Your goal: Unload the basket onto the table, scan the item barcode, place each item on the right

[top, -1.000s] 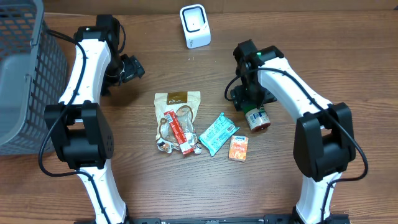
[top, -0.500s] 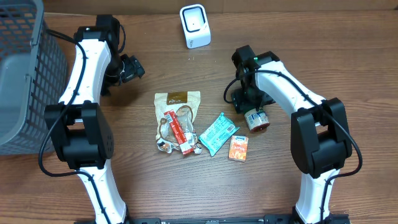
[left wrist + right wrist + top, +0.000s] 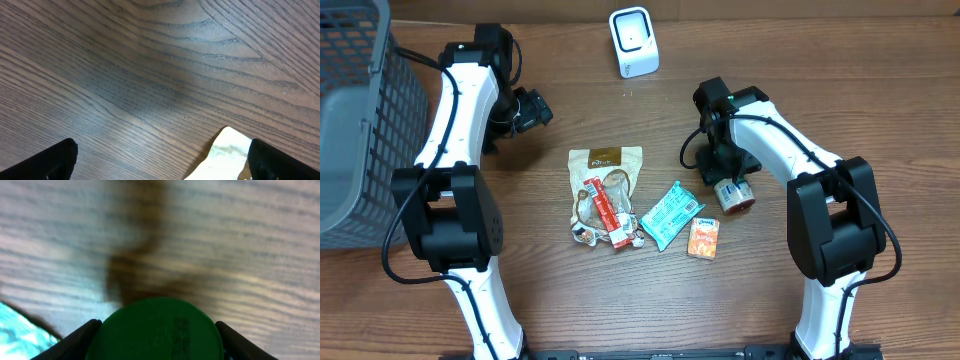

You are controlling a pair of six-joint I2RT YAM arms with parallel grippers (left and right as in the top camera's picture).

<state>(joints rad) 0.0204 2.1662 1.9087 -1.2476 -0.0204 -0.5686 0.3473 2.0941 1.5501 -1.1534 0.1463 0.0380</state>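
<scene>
Looking from overhead, the right gripper (image 3: pixel 723 172) sits over the green-lidded jar (image 3: pixel 734 191), well apart from the scanner (image 3: pixel 633 42). Left wrist: the left gripper (image 3: pixel 161 155) gapes wide, empty. Right wrist: fingers (image 3: pixel 82 337) flank the lid (image 3: pixel 159 330); whether they grip I cannot tell, and a round jar may roll free.

The wooden table (image 3: pixel 880 80) carried a grey mesh basket (image 3: pixel 360 120) at its left edge and a white scanner (image 3: pixel 633 42) at the far side. Mid-table lay a tan pouch (image 3: pixel 605 165), a teal packet (image 3: pixel 670 214), an orange box (image 3: pixel 703 239) and a green-lidded jar (image 3: pixel 735 195) on its side.
</scene>
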